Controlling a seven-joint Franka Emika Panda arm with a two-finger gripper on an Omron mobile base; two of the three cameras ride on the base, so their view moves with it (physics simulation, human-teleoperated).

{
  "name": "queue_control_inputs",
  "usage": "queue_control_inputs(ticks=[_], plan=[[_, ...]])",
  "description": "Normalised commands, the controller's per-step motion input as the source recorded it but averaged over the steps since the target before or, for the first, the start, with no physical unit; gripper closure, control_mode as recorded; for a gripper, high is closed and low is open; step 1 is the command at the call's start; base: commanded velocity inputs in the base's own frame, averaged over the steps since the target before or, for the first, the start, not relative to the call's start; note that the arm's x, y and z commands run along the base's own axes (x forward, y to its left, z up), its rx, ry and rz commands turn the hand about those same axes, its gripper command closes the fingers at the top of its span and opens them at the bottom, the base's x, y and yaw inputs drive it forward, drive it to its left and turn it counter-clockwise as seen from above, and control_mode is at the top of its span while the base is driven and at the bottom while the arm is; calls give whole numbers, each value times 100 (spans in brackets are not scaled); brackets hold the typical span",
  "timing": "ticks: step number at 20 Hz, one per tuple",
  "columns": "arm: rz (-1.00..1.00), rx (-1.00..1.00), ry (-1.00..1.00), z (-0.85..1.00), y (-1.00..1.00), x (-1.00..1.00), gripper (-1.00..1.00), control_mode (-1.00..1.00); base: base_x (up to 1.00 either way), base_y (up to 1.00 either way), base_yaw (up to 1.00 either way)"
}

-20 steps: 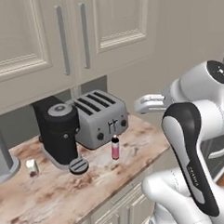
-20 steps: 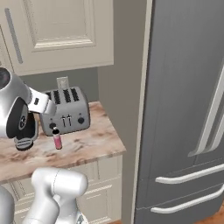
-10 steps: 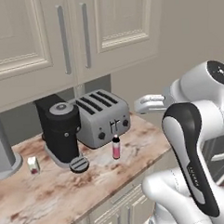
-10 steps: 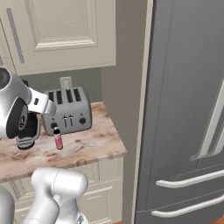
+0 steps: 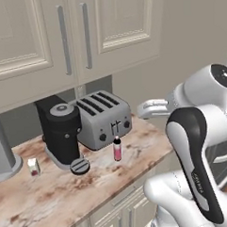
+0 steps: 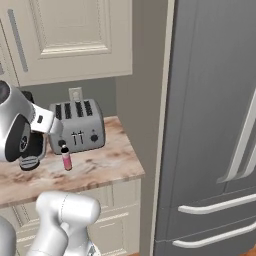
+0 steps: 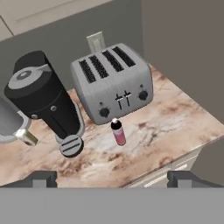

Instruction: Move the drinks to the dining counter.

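Note:
A pink bottle with a dark cap stands upright on the marbled counter, just in front of the toaster. A small whitish bottle sits further left, near a grey cylinder. My gripper hangs open above the counter's front edge, well short of the pink bottle, with nothing between its fingertips. The hand points at the counter from the right. The dining counter is out of view.
A black coffee machine stands left of the toaster, a round black lid in front of it. Wall cabinets hang overhead. A tall grey fridge borders the counter's right end.
The whole picture has drifted slightly, so the base camera has moved a little. Both bottles stand where they were, and the gripper has stayed open.

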Motion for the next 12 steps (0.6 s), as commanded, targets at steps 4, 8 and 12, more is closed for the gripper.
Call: queue_control_inputs(ticks=[4,8,12], plan=[[0,0,3,-23,0,-21,-100,-100,0,0,0],[0,0,6,-22,0,-15,-100,-100,0,0,0],[0,0,5,-20,0,-16,-100,-100,0,0,0]])
